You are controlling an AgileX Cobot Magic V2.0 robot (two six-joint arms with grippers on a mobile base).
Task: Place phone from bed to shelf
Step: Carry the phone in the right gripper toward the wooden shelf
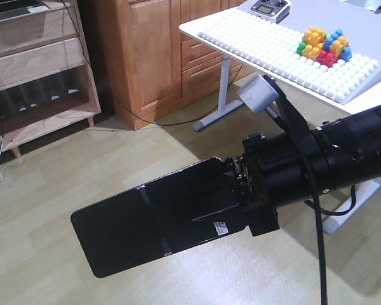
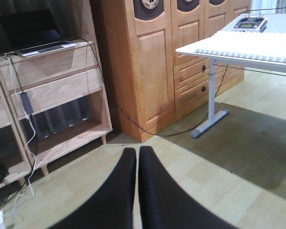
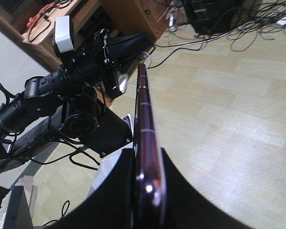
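Right wrist view: right gripper (image 3: 147, 155) clamped on the phone (image 3: 144, 109), edge-on; left gripper (image 2: 137, 151) pressed fully together above the floor (image 2: 238, 181).

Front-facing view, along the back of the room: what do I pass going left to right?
shelf → wooden cabinet → white table → toy bricks

The phone (image 1: 152, 219) juts over the floor (image 1: 82, 165), shelf (image 1: 38, 63) beyond at left.
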